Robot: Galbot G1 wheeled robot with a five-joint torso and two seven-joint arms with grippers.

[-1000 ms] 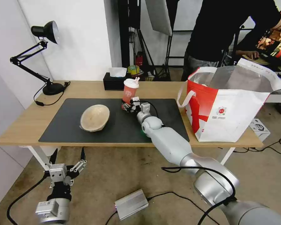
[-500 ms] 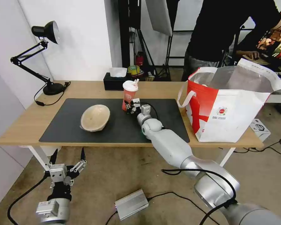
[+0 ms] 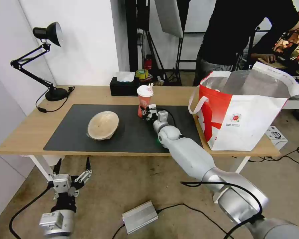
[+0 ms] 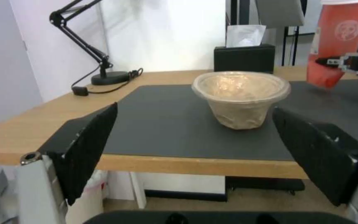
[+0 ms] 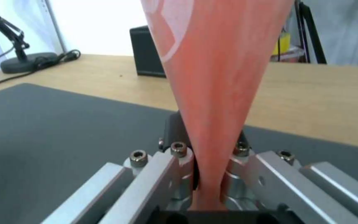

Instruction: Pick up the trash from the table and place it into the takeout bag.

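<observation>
1. The right end effector (image 3: pixel 149 112) is clamped on the lower part of the cup (image 3: pixel 145 100), reaching in over the mat (image 3: pixel 73 132) from the robot's side.
2. In the right wrist view the cup (image 5: pixel 216 77) is squeezed narrow between the fingers (image 5: pixel 175 146), its red wall pinched to a thin waist at the grip.
3. From the left wrist view the cup (image 4: pixel 336 43) is tilted, and its base seems lifted just clear of the mat (image 4: pixel 166 124), with the right end effector (image 4: pixel 340 62) gripping it from the side.
4. The beige bowl (image 3: pixel 103 125) rests on the mat to the left of the cup, well apart from the right end effector.
5. The bag (image 3: pixel 242 113) stands upright and open at the right end of the surface (image 3: pixel 30 126), beyond the mat's right edge, with the right arm between it and the bowl.
6. The left end effector (image 3: pixel 72 171) hangs low in front of the surface near its left leg, fingers spread wide and holding nothing.
7. In the left wrist view the bowl (image 4: pixel 241 98) lies beyond and between its spread fingers (image 4: pixel 88 149).
</observation>
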